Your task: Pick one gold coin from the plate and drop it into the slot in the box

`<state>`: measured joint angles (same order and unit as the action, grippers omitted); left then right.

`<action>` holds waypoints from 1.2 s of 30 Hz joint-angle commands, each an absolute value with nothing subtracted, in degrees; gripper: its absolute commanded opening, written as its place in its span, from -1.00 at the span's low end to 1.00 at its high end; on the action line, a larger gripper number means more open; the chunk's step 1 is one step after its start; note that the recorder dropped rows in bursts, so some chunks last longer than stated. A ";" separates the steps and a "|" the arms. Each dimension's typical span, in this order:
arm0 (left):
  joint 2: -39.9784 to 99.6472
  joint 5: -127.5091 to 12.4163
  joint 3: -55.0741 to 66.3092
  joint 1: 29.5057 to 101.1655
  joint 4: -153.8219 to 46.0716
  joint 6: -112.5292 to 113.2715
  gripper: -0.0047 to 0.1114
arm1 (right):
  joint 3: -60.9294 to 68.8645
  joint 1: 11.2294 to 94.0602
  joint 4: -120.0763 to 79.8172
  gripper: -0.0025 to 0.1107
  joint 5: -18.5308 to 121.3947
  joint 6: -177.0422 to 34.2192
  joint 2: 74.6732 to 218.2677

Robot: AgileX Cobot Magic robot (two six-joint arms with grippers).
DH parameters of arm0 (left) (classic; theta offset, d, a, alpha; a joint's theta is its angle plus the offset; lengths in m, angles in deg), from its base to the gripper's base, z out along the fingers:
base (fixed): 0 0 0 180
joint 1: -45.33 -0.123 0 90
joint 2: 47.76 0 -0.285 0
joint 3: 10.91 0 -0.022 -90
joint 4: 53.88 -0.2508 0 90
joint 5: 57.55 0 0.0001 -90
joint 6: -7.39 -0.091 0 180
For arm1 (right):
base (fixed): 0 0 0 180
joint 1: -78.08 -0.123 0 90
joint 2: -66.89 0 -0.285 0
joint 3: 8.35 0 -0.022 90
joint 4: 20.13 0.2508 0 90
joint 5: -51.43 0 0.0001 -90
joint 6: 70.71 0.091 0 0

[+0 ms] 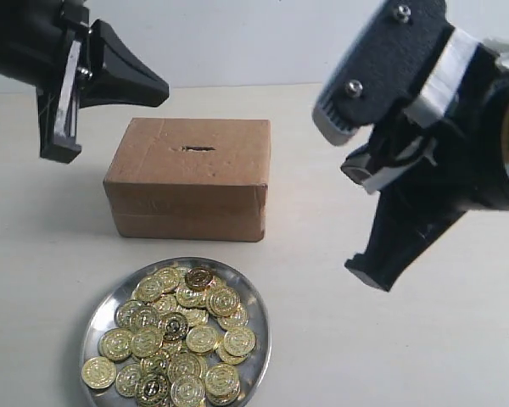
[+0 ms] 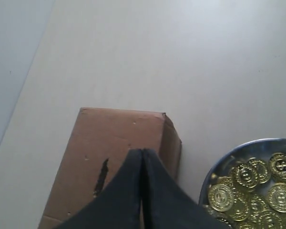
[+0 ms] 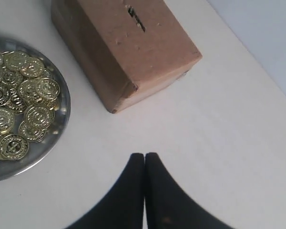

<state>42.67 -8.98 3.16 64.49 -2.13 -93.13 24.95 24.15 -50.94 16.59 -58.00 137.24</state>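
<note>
The brown cardboard box stands mid-table, its dark slot on the top face. In front of it the silver plate holds several gold coins. My left gripper hovers high at the upper left, above and left of the box, shut with nothing between its fingers. My right gripper hangs to the right of box and plate, also shut and empty. In the left wrist view the shut gripper is over the box beside the slot. In the right wrist view the gripper is over bare table.
The pale table stretches out around the box and plate, with a light wall behind it. The right arm's bulky black and white wrist housing looms at the upper right.
</note>
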 commanded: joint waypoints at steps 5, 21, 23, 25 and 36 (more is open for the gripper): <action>28.18 -14.36 19.05 64.76 5.94 -96.09 -0.92 | 33.39 24.06 -48.43 -0.96 20.20 -49.03 128.62; 22.45 -13.67 23.84 64.76 4.97 -96.09 -0.92 | 33.39 24.06 -47.09 -0.96 20.03 -48.05 125.93; 21.44 -14.03 23.84 64.76 4.97 -96.09 -0.92 | 33.39 24.33 -46.73 -0.96 20.29 -48.05 123.76; 19.85 -14.03 23.84 64.76 4.97 -96.09 -0.92 | 33.39 25.94 -45.19 -0.96 21.20 -48.05 121.32; 0.94 -14.03 26.39 58.26 5.19 -96.09 -0.92 | 33.39 48.87 -44.05 -0.96 21.80 -48.05 104.26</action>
<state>6.73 -13.98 24.86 60.91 4.42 -96.50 33.22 42.95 -44.09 21.14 -48.18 108.60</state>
